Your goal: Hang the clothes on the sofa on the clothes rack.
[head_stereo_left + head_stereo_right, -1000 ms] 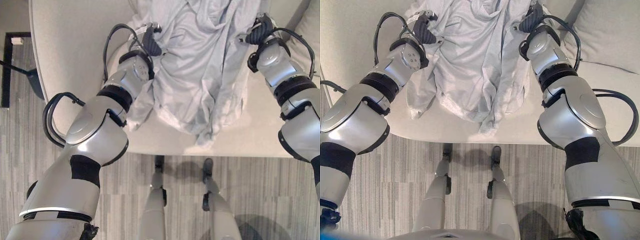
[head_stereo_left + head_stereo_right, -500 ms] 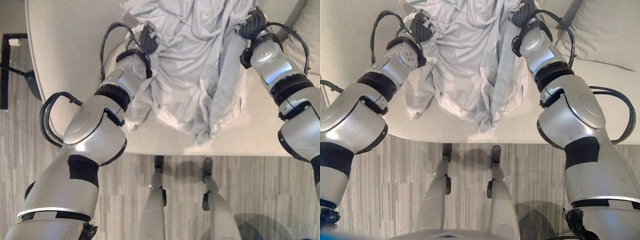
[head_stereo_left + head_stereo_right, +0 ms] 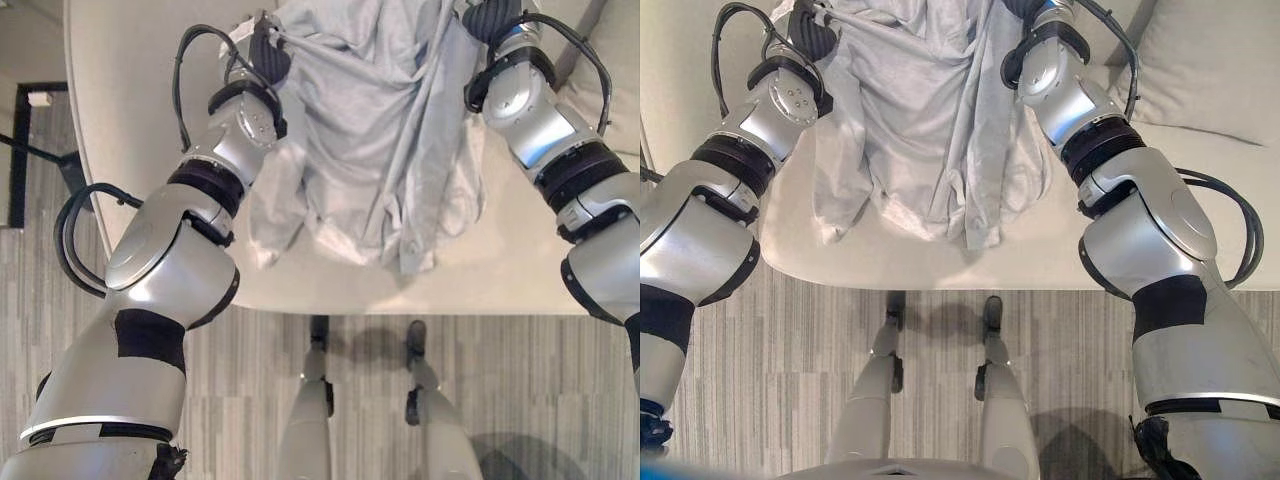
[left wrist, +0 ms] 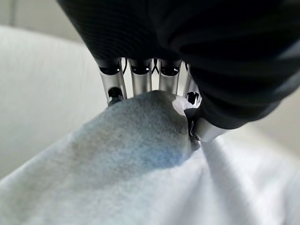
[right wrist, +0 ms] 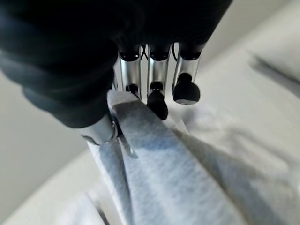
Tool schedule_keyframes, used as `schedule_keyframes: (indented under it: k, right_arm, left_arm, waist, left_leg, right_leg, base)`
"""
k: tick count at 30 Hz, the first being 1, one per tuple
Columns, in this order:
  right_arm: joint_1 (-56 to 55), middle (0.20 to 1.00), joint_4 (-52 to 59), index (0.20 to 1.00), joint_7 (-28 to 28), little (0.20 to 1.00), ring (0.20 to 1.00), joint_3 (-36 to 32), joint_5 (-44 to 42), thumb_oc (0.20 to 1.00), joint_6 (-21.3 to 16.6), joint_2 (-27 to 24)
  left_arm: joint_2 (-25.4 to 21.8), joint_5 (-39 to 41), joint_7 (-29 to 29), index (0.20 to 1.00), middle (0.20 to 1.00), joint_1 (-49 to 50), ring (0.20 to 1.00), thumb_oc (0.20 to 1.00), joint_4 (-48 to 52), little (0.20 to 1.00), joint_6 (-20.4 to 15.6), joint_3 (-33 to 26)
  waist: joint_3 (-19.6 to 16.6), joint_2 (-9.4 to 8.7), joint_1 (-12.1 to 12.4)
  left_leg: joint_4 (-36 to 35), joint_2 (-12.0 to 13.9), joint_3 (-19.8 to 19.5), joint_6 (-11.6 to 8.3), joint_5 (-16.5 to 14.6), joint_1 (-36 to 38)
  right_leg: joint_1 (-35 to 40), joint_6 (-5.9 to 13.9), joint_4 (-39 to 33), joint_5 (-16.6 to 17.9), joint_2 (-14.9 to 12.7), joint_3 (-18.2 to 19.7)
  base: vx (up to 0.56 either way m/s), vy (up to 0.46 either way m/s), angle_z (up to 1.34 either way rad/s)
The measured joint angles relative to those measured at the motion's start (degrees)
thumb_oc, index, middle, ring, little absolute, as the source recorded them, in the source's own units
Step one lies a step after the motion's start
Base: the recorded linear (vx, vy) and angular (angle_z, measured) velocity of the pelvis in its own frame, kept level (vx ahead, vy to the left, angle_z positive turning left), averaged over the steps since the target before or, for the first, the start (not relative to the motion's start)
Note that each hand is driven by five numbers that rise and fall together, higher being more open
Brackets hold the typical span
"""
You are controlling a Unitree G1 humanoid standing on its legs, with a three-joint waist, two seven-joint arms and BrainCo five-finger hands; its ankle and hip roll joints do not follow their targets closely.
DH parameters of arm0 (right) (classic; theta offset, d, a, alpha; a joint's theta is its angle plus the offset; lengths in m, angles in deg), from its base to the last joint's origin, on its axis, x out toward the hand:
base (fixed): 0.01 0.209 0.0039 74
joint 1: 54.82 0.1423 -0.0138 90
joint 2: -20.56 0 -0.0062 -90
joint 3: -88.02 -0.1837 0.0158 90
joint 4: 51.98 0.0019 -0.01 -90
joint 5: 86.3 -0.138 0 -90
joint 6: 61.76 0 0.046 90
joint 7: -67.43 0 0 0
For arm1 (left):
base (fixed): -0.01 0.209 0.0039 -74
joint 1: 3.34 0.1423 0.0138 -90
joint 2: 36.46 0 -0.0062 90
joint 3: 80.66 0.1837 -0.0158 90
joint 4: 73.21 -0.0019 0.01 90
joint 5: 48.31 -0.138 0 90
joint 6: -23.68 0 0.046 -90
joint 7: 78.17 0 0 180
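A pale grey-blue garment (image 3: 375, 140) hangs between my two hands over the light sofa seat (image 3: 150, 110), its lower hem still draped on the cushion. My left hand (image 3: 266, 52) grips the garment's upper left edge; its wrist view shows fingers (image 4: 140, 82) and thumb pinching a fold of the cloth (image 4: 140, 136). My right hand (image 3: 490, 15) holds the upper right edge; in its wrist view the cloth (image 5: 154, 154) is pinched between thumb and fingers (image 5: 157, 101).
A light cushion (image 3: 1200, 70) lies at the sofa's right end. A dark frame (image 3: 20, 150) stands on the striped wood floor (image 3: 520, 380) left of the sofa. The sofa's front edge (image 3: 400, 305) runs across the middle.
Both hands have risen and moved away from me with the garment, lifting its top edge and stretching the cloth so it hangs longer and straighter.
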Motion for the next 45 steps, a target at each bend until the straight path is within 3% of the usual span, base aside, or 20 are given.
schedule_keyframes:
  k: [6, 14, 19, 22, 26, 30, 33, 38, 45]
  right_arm:
    - [0.32, 0.2, 3.59, 0.2, -3.37, 0.2, 0.2, -0.04, 6.62, 0.2, 1.66, -1.27]
    - [5.39, 0.2, 12.29, 0.2, -5.1, 0.2, 0.2, -2.58, 11.05, 0.2, 1.19, -4.38]
    - [9.71, 0.2, 15.21, 0.2, -5.92, 0.2, 0.2, -4.64, 11.01, 0.2, 1.06, -10.47]
    - [8.36, 0.2, 21.08, 0.2, -6.14, 0.2, 0.2, -9.99, 12.41, 0.2, 0.53, -13.11]
    - [0.24, 0.2, 25.93, 0.2, -6.99, 0.2, 0.2, -13.96, 14.14, 0.2, -0.78, -11.78]
    - [-11.38, 0.2, 26.52, 0.2, -6.98, 0.2, 0.2, -16.83, 16.7, 0.2, -1.0, -5.6]
    - [-17.52, 0.2, 27.56, 0.2, -6.94, 0.2, 0.2, -17.97, 19.11, 0.2, -0.81, -3.56]
    - [-19.81, 0.2, 27.7, 0.2, -6.76, 0.2, 0.2, -18.08, 20.48, 0.2, -0.75, -3.62]
    - [-23.18, 0.2, 28.26, 0.2, -5.68, 0.2, 0.2, -19.92, 22.19, 0.2, -0.85, -2.74]
  left_arm:
    - [-2.89, -0.18, -4.12, 0.2, 0.2, -2.72, 0.2, 0.2, 3.25, 0.2, -0.11, -0.84]
    - [-14.03, -0.44, -8.71, 0.2, 0.2, -10.96, 0.2, 0.2, 12.47, 0.2, -1.53, -4.65]
    - [-20.54, 0.03, -10.53, 0.2, 0.2, -15.76, 0.2, 0.2, 16.2, 0.2, -2.63, -7.34]
    - [-24.75, 0.27, -11.3, 0.2, 0.2, -14.78, 0.2, 0.2, 24.64, 0.2, -4.16, -8.74]
    - [-26.64, 0.37, -11.72, 0.2, 0.2, -8.4, 0.2, 0.2, 32.21, 0.2, -6.37, -11.04]
    - [-26.51, 0.22, -12.11, 0.2, 0.2, 2.98, 0.2, 0.2, 36.59, 0.2, -7.49, -16.06]
    - [-25.72, -0.16, -12.41, 0.2, 0.2, 9.96, 0.2, 0.2, 40.26, 0.2, -8.2, -19.25]
    - [-21.91, -0.21, -12.37, 0.2, 0.2, 14.06, 0.2, 0.2, 40.19, 0.2, -8.22, -19.79]
    - [-16.64, -2.31, -11.98, 0.2, 0.2, 18.69, 0.2, 0.2, 40.88, 0.2, -8.04, -19.65]
  waist:
    - [0.01, 0.01, 0.1]
    - [-0.24, -0.47, 0.92]
    - [-0.86, -1.94, 0.83]
    - [-3.13, -3.36, 0.71]
    - [-10.32, -4.2, 1.31]
    - [-19.18, -4.13, 2.13]
    - [-21.12, -3.89, 3.24]
    - [-21.47, -3.7, 4.75]
    - [-21.61, -3.57, 8.21]
  left_leg:
    - [-1.32, 0.16, 0.1, -0.28, -0.26, 6.53]
    - [-4.08, 0.2, -0.3, -0.98, -1.04, 18.4]
    - [-4.09, 0.17, -0.11, -1.02, -2.09, 22.73]
    - [-4.11, 0.21, -0.2, -1.33, -3.2, 25.02]
    - [-4.16, 0.03, -0.6, -1.12, -4.28, 28.17]
    - [-4.28, 0.41, -1.19, -1.28, -5.12, 29.1]
    - [-4.5, 0.92, -1.47, -1.31, -5.51, 29.67]
    - [-4.48, 1.73, -1.9, -0.76, -5.07, 29.53]
    - [-4.18, 1.65, -6.42, -0.84, -3.25, 28.22]
  right_leg:
    - [6.89, -0.11, -1.72, 0.19, 0.07, -0.35]
    - [20.17, -0.02, -5.58, 0.07, 0.05, -2.42]
    - [24.54, 0.18, -5.63, -0.54, -0.04, -2.72]
    - [26.97, -0.22, -5.67, -1.71, -0.01, -3.0]
    - [30.5, -0.35, -5.7, -3.22, -0.22, -4.09]
    - [31.7, -0.65, -5.73, -4.57, 0.22, -4.79]
    - [32.46, -0.74, -5.97, -5.02, 0.73, -5.24]
    - [33.73, -1.06, -5.98, -5.19, 1.42, -7.66]
    - [35.45, -1.37, -5.98, -5.73, 2.31, -12.78]
  base:
    - [0.06, 0.022, 0.02]
    - [0.13, 0.088, 0.09]
    - [0.05, 0.036, 0.0]
    - [0.06, 0.04, 0.04]
    - [0.02, 0.04, 0.08]
    - [-0.02, 0.006, 0.07]
    - [-0.03, -0.019, 0.05]
    - [-0.05, -0.046, 0.2]
    - [-0.05, -0.041, 0.39]
